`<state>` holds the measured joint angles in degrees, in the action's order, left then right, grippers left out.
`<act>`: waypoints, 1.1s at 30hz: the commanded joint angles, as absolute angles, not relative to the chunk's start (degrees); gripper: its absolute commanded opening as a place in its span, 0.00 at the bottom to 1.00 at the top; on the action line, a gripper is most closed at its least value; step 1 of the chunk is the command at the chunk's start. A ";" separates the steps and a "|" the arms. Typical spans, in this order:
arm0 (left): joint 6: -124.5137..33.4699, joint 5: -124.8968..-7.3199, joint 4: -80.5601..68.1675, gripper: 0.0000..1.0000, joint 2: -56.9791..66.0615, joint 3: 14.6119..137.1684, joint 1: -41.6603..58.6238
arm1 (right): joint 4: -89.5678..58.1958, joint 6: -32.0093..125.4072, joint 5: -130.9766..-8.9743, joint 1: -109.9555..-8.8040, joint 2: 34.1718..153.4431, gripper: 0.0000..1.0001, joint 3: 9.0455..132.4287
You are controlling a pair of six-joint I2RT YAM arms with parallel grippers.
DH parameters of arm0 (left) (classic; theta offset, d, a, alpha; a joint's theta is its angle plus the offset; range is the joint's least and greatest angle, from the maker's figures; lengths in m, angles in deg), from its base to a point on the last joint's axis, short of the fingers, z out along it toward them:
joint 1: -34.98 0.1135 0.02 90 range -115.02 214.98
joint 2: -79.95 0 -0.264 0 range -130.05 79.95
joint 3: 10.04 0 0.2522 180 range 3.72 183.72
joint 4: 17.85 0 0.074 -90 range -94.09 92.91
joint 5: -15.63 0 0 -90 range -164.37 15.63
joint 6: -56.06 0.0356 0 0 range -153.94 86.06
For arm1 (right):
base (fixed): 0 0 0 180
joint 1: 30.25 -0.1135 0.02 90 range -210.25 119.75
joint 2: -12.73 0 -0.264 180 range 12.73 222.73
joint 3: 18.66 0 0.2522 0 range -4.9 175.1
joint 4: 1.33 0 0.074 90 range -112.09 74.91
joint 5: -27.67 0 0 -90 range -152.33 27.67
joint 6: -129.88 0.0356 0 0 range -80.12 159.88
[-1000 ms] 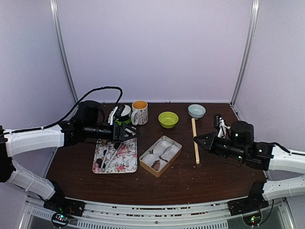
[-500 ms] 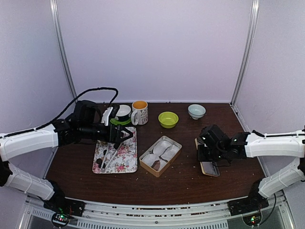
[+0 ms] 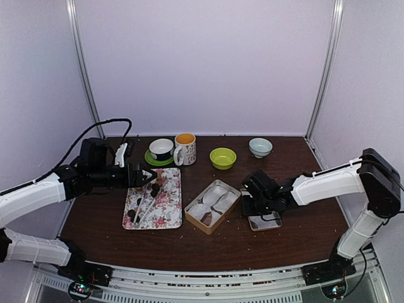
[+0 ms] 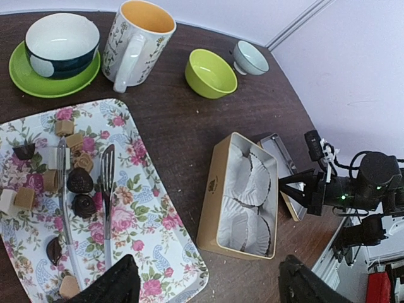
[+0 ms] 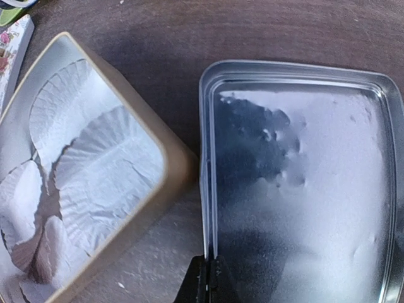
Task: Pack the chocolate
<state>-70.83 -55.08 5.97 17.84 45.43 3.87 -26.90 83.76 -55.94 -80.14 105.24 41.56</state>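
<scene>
The chocolate point(image 4: 81, 181), several small dark and light brown lumps, lies on the floral tray point(image 4: 145, 240), and also shows in the top view point(image 3: 156, 187). Slim silver tongs point(image 4: 107, 183) lie among the lumps. The tan tin point(image 4: 214, 208) holds white paper cups and no chocolate, and stands right of the tray point(image 3: 161, 218). My left gripper point(image 3: 153, 179) is open and empty above the tray's far part. My right gripper point(image 5: 208, 281) is shut on the rim of the tin lid point(image 5: 303, 183), which is silver side up, low beside the tin point(image 5: 173, 167).
Along the back stand a dark cup on a green saucer point(image 3: 161, 149), a floral mug point(image 3: 185, 148), a green bowl point(image 3: 223, 158) and a pale blue bowl point(image 3: 260, 147). Frame posts stand at both back corners.
My right gripper has carried the lid leftward and turned it from on edge to flat, silver side up, beside the tin. My left arm has drawn back to the left.
</scene>
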 commanded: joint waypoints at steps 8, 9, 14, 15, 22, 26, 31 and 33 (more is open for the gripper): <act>-71.68 -53.48 6.90 0.79 19.89 43.26 8.05 | -17.14 82.49 -63.85 -80.48 114.57 0.11 50.43; -71.78 -53.81 6.99 0.80 20.10 43.05 8.21 | -17.09 82.20 -64.09 -80.47 114.74 0.13 50.96; -71.79 -55.72 8.75 0.98 20.99 42.97 8.53 | -17.03 79.60 -62.92 -79.98 112.71 0.20 51.02; -71.13 -55.92 9.93 0.98 20.54 43.43 8.52 | -17.32 78.85 -61.51 -79.94 111.55 0.23 50.49; -66.50 -61.47 18.75 0.97 16.54 46.97 8.48 | -15.81 72.76 -54.19 -79.66 102.14 0.42 45.47; -64.36 -62.73 20.35 0.94 15.92 46.58 8.16 | -14.65 68.97 -52.82 -79.65 97.45 0.52 43.01; -63.78 -66.44 20.73 0.97 15.82 45.66 5.89 | -12.71 65.12 -49.81 -79.59 90.68 0.79 38.65; -64.10 -67.65 21.09 0.98 15.06 45.72 4.88 | -12.70 63.72 -48.10 -79.31 88.36 0.95 37.27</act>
<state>-65.47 -63.74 20.59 15.94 45.33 6.73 -14.07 68.07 -52.97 -79.79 92.49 39.81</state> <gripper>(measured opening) 0.974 0.846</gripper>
